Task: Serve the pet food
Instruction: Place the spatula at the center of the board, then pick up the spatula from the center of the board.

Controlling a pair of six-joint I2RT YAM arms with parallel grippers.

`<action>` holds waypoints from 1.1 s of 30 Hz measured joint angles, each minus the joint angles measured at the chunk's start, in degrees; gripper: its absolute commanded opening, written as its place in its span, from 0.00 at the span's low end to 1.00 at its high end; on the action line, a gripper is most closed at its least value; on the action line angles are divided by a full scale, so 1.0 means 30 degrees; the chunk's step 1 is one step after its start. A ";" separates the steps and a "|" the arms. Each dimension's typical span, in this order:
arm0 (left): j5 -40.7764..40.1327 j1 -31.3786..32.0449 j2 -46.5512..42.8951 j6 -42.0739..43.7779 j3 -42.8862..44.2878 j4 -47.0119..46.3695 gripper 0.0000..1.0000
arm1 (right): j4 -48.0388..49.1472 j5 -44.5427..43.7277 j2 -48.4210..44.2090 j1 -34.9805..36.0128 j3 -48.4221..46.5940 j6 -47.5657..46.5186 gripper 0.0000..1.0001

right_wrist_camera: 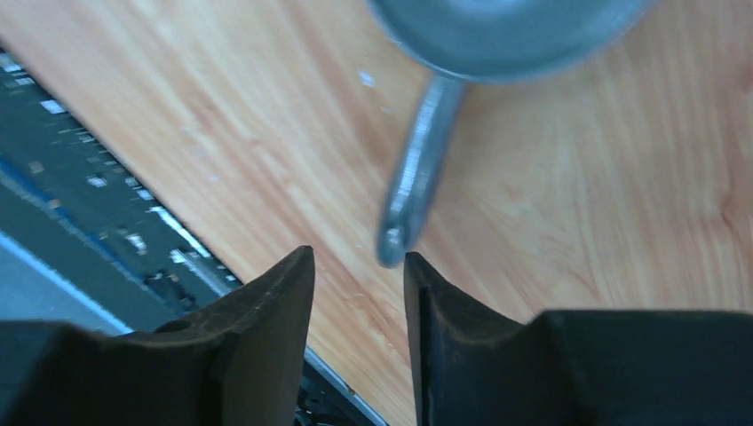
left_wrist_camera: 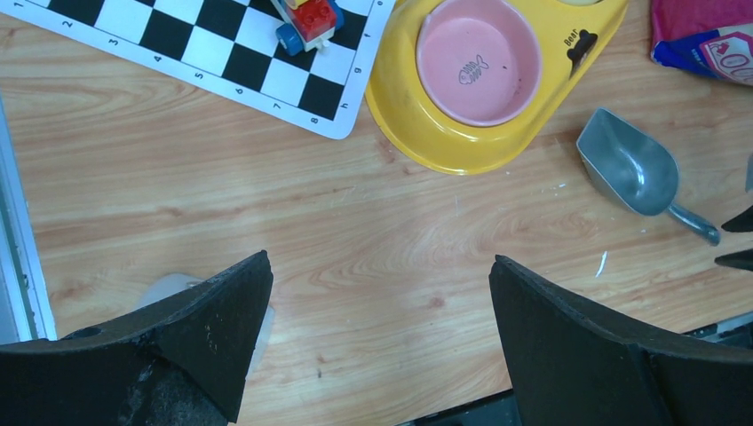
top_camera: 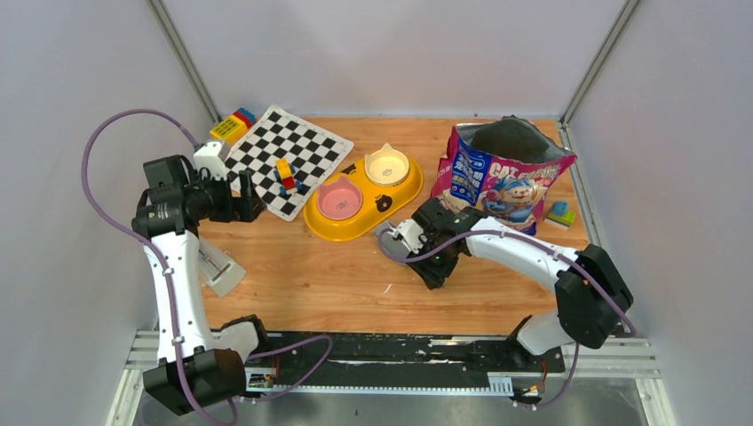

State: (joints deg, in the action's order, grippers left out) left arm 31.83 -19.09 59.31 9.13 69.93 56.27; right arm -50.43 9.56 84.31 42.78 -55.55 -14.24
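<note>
**Serve pet food: R arm at scoop handle, no grip yet**

Pet food: no loose pellets seen anywhere. Pink bowl (left_wrist_camera: 479,53) and cream bowl (top_camera: 387,166) of yellow feeder (left_wrist_camera: 391,102) both look bare. Judged to be inside blue-pink bag (top_camera: 497,177), which stands at rear right of worktop (left_wrist_camera: 355,213). Its mouth is open and the inside is dark, so can't make out kibble.

Scoop (left_wrist_camera: 630,169) lies flat on the wood, empty, just beside the feeder, handle (right_wrist_camera: 417,169) pointing twd R arm.

R end effector (right_wrist_camera: 355,256): low over worktop, jaws parted a little. Handle tip sits at the mouth of the gap; nothing clenched.

L end effector (left_wrist_camera: 379,257): released, jaws wide, over bare wood at left, holding nothing.

Handling (judgement):
- Kibble is light, hard and loose, so it rolls and bounces. Can't be pinched; needs the scoop or a tipped bag.
- Bag is glossy and soft-sided, prob. slippery, and may slump if nudged. Hold by the upper edge.
- Scoop is stiff w/ a thin, slick handle. Grip mid-handle and square, else it may twist once loaded.
- Keep scoop level en route to a bowl, or it spills.
</note>
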 measured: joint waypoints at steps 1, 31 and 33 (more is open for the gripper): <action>-0.0007 0.0051 0.0000 0.0000 -0.0007 0.0000 1.00 | -0.0109 0.0408 0.0000 0.0284 -0.0175 0.0022 0.51; -0.0415 0.1158 0.0248 0.0211 0.0022 0.0007 1.00 | 0.3475 -0.5034 -0.1756 -0.0342 0.2732 -0.4153 0.56; -0.0415 0.1275 0.0248 0.0211 0.0015 -0.0015 1.00 | 0.3504 -0.4852 -0.1457 -0.0138 0.2739 -0.4167 0.57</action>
State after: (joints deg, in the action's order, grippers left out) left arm 30.59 -15.27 60.05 9.76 69.97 56.23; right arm -39.92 -4.99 79.94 42.37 -47.33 -26.74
